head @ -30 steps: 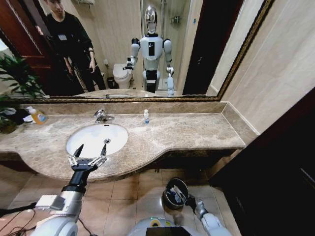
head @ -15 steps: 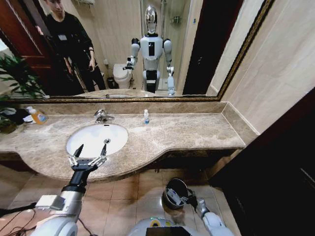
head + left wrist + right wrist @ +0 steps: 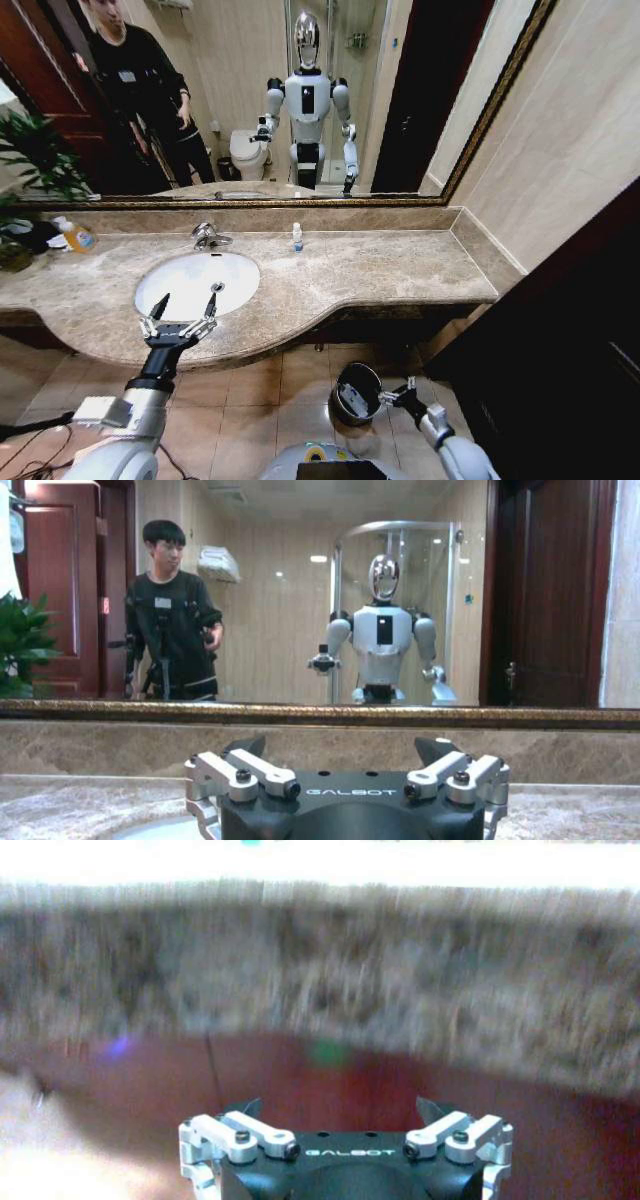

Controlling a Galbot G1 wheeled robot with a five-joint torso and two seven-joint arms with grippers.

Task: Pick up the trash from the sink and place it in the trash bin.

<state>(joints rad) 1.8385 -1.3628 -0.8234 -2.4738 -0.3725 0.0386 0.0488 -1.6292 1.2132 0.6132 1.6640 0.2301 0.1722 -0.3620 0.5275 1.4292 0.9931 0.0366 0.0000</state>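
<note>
The sink (image 3: 185, 290) is a white oval basin with a chrome faucet (image 3: 208, 236) in a beige marble counter. The trash is in the bin. My left gripper (image 3: 186, 300) hovers open over the basin's near rim, with nothing between its fingers; in the left wrist view the left gripper (image 3: 342, 744) faces the mirror. The trash bin (image 3: 356, 393), small, round and black with a shiny rim, stands on the floor tiles below the counter. My right gripper (image 3: 400, 397) is low, just right of the bin, open and empty. The right gripper (image 3: 340, 1104) faces the blurred counter edge.
A small clear bottle with a white cap (image 3: 297, 238) stands behind the basin, and an orange soap bottle (image 3: 78, 237) sits at the counter's far left beside a plant (image 3: 35, 160). The marble counter (image 3: 400, 265) stretches right. A dark wall (image 3: 560, 350) closes the right side.
My right gripper has swung from over the bin's mouth to its right side. The left gripper has stayed in place over the basin's rim.
</note>
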